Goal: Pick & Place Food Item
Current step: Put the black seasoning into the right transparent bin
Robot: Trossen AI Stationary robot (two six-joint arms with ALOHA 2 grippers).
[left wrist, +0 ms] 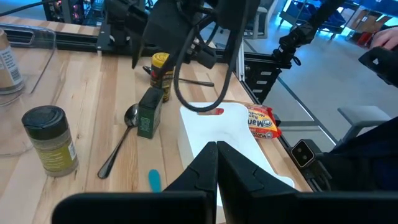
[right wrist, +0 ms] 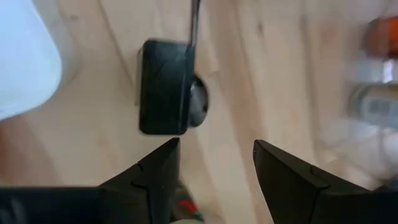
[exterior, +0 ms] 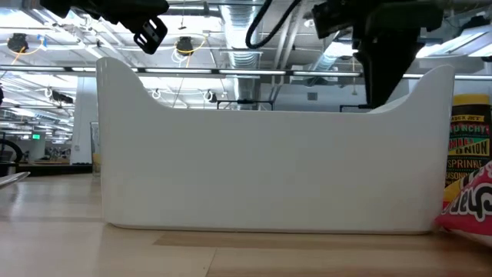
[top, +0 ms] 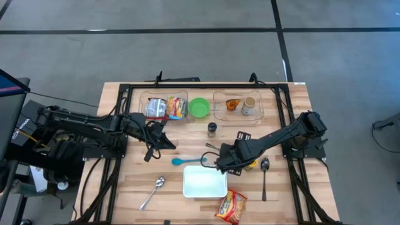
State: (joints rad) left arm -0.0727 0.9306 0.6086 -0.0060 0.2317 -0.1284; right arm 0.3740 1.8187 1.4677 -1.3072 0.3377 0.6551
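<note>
Nearest the low camera stands a smooth white rectangular tray [exterior: 269, 169], its long axis across the view, a crinkled red noodle packet [exterior: 469, 204] at its corner. Just behind it, the right gripper [top: 226, 161], fingers spread and empty, hangs beside a yellow-lidded jar [left wrist: 160, 73]. Farther back, the left gripper [top: 164, 140], fingers pressed together, hovers apart.

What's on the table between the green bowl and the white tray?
In the high view, a small dark-capped spice jar stands just below the green bowl, and the blue spoon lies just above the white tray. A black spoon also lies there, partly hidden under the right arm.
</note>
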